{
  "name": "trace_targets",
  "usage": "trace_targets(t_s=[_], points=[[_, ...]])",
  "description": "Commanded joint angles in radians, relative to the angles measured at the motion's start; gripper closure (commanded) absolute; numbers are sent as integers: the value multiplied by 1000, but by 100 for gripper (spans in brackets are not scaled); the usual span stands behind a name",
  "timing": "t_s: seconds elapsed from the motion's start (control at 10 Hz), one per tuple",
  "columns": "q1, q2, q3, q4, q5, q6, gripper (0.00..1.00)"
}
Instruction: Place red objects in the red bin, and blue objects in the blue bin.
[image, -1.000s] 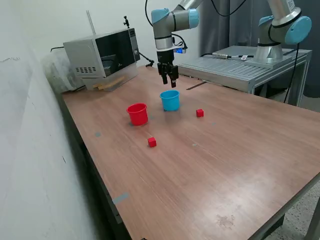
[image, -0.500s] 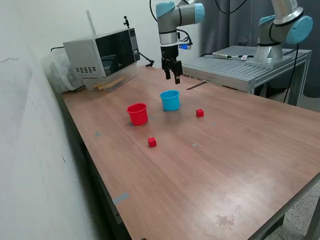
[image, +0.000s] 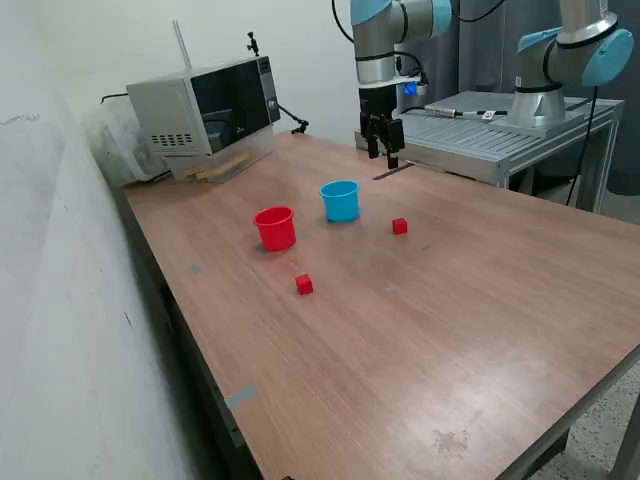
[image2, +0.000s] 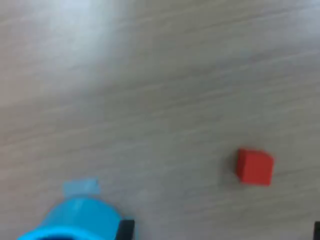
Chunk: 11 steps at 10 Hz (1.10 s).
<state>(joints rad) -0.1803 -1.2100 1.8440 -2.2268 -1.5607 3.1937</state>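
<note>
Hanging above the far part of the wooden surface (image: 470, 300), the tool (image: 384, 152) sits clear of everything, past the blue bin (image: 340, 200) and toward the exterior view's right of it. We see nothing between its fingers, which look a little apart in the exterior view, though they are too small there for us to be sure. The wrist view shows only dark finger tips at its edge, so we cannot tell from it.

We see the whole layout only in the exterior view: red bin (image: 275, 227) just beside the blue bin, on that view's left; one red cube (image: 400, 226) near the blue bin on the right; a second red cube (image: 304, 285) nearer the camera, apart from both bins; a microwave (image: 205, 112) at the far left.

The wrist view, blurred, gives us a close look at one red cube (image2: 255, 166) lying flat on the wood and part of the blue bin's (image2: 75, 220) rim. We see no blue cubes in either view.
</note>
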Motion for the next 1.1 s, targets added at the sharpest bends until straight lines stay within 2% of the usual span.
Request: trace_targets(t_s=[0.0, 0.3, 0.4, 0.8, 1.0], points=[[62, -14, 55, -5, -1, 110, 0], [108, -19, 54, -57, 11, 143, 0], [114, 3, 46, -66, 4, 176, 0], [117, 105, 38, -123, 1, 181, 0], [122, 142, 6, -131, 4, 181, 0]])
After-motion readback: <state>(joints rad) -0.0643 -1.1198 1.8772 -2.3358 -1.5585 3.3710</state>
